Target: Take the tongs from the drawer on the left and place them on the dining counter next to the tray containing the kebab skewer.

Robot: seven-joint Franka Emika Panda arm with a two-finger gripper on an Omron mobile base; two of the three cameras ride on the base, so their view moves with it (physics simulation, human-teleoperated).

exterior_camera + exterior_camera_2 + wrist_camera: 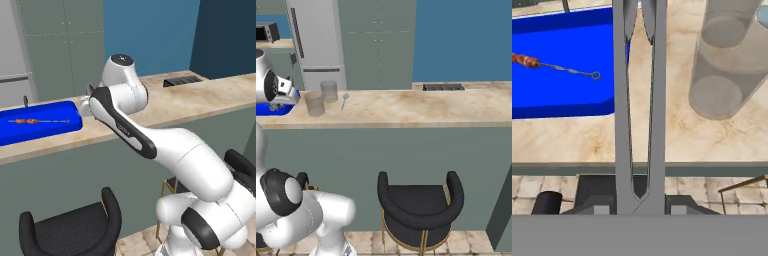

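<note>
Hanging over the near edge of the dining counter (677,135), the tongs (639,100) are being held upright-in-view by the gripper (639,207), whose two dark fingers are being pressed against the joined end of the grey arms. The claw is therefore being read as clenched on the tongs. In the hand view the two long arms are being seen running away from the fingers, out across the beige stone, just beside the right rim of the tray (562,102); the kebab skewer (557,66) is lying inside the blue tray, its ringed end pointing toward the tongs. Two translucent cups (727,60) are standing on the far side of the tongs.

In the left base view the arm is being stretched over the counter with the hand close to the tray's (45,131) right end.

The step in hand is being judged as the placing itself: the carrying is nearly done and the tongs are not yet resting on the stone. What is being called for next is a lowering between tray and cups, without either being nudged, then a release of the fingers.
</note>
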